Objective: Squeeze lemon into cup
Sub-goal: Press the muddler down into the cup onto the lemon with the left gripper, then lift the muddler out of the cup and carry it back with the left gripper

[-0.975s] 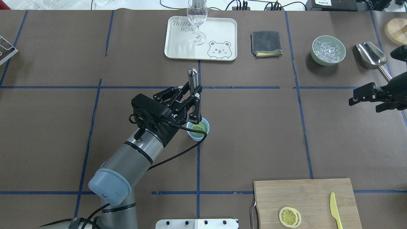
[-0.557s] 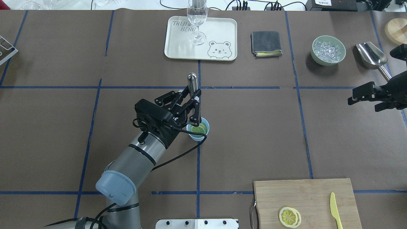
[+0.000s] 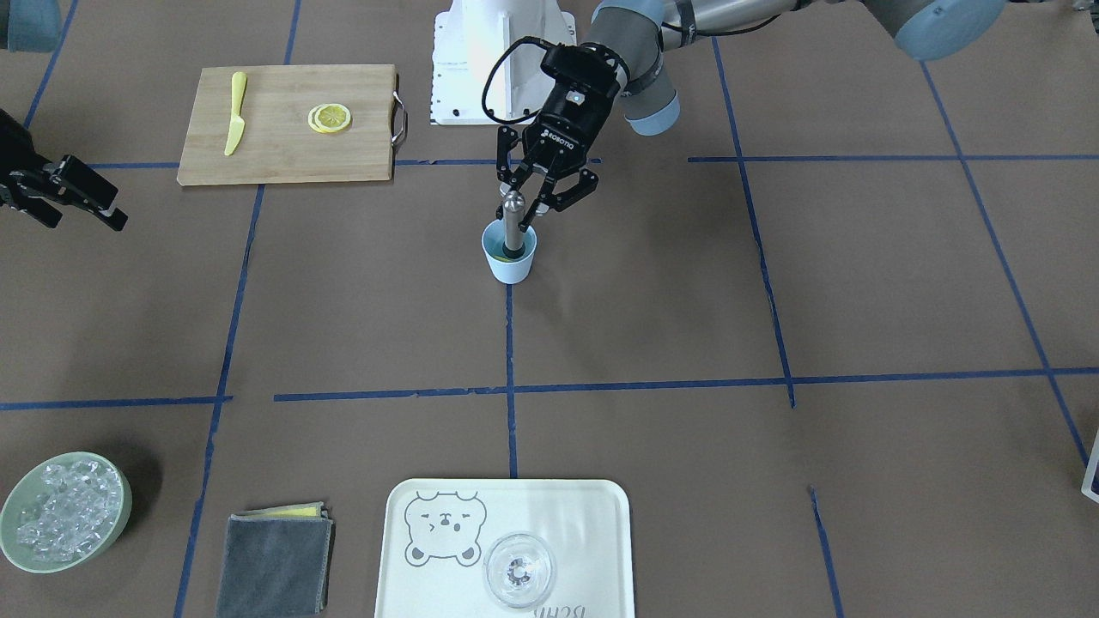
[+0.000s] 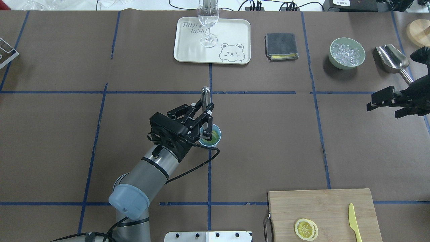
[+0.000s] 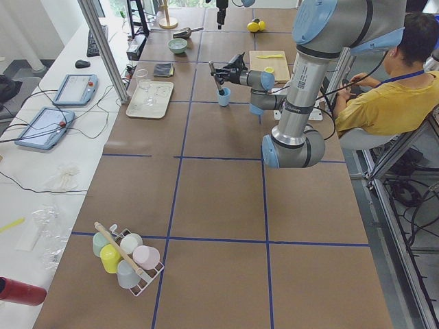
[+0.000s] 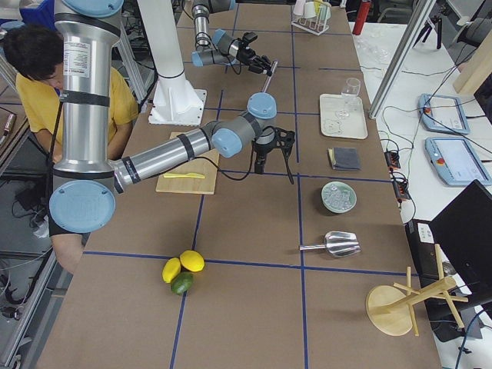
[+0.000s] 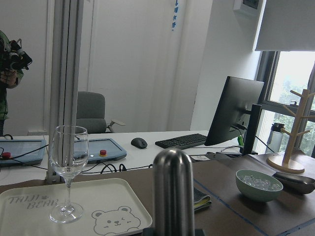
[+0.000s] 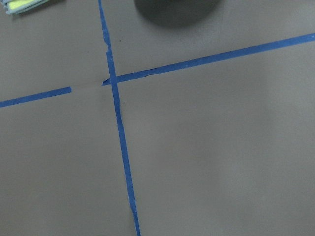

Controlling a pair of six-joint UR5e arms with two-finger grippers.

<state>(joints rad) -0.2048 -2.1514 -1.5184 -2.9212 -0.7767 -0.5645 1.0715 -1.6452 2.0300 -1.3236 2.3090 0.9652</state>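
Two claws in view. Near the middle of the tabletop (image 4: pixel 268 134), left claw (image 3: pixel 521 209): clamped around a near-upright steel rod (image 3: pixel 513 225), lower end sunk into the cup (image 3: pixel 510 266). Inside the cup, beside the rod's tip, the lemon (image 4: pixel 215 135), lying low; contact with the rod unclear. Well apart, at the tabletop's edge, right claw (image 4: pixel 372 102): spread wide, holding nothing, hanging above the tabletop.

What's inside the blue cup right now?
In the cup a lemon slice shows, and the lower end of the metal muddler held by the left gripper stands in it. The muddler's tip, the cup's bottom and any juice are hidden.
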